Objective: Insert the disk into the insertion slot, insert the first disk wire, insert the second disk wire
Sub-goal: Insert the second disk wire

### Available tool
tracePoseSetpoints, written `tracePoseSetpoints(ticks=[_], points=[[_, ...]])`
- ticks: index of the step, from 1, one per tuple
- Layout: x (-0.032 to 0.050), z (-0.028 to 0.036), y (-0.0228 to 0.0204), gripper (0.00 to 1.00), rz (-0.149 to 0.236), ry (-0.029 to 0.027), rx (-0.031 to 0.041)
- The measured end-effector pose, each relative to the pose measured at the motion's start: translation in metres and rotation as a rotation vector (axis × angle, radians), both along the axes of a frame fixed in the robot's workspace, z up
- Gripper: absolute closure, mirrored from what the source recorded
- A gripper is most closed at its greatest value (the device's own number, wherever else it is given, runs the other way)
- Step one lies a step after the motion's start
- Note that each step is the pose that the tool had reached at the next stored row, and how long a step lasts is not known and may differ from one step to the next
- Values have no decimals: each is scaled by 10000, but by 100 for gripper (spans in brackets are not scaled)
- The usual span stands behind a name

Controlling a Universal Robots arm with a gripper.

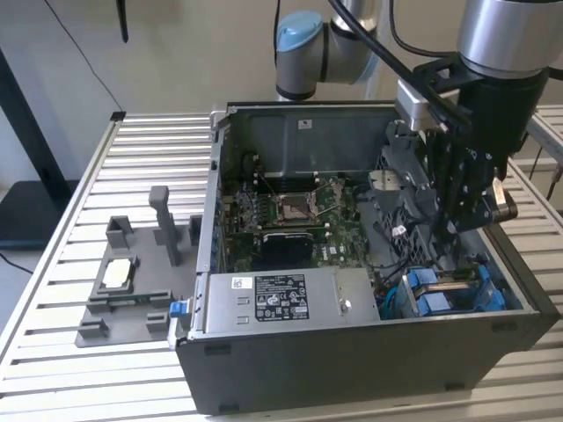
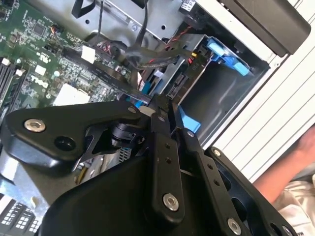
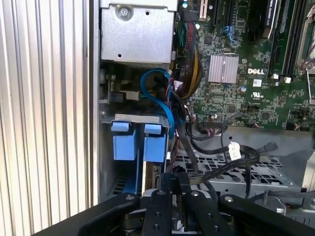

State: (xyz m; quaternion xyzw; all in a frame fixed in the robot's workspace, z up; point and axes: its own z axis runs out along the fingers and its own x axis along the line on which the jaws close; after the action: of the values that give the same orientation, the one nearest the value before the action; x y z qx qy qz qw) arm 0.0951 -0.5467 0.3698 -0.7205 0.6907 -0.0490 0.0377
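An open computer case (image 1: 369,352) lies on a slatted table. My reference point is the grey power box (image 1: 273,299) along its near wall. On the exterior view's right of that box, just beside it, is the slot (image 3: 105,162), a dark metal bay in the case corner. My gripper (image 2: 162,107) hangs inside the case above the slot, near the box. It is clenched, with the jaws drawn close together.

The disk (image 3: 125,145) sits in the slot, and its blue carrier tabs point towards the box. I judge the first step done.

A black wire (image 3: 231,164) runs from the cable bundle beside the box up to my jaw tips. I seem to be gripping its end, though the plug itself is hidden. I judge that I am on a wire step, though I cannot tell whether it is the first wire or the second. It calls for lining the plug up squarely with the disk's socket, pressing straight, and keeping clear of the loose cables beside the box.
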Motion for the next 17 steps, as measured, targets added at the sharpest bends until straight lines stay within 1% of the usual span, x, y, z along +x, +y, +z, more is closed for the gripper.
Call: tracePoseSetpoints(ticks=[7, 13, 17], points=[[104, -69, -44, 82, -1, 151, 57], [198, -133, -80, 82, 0, 265, 115], [238, -174, -100, 82, -2, 338, 153]])
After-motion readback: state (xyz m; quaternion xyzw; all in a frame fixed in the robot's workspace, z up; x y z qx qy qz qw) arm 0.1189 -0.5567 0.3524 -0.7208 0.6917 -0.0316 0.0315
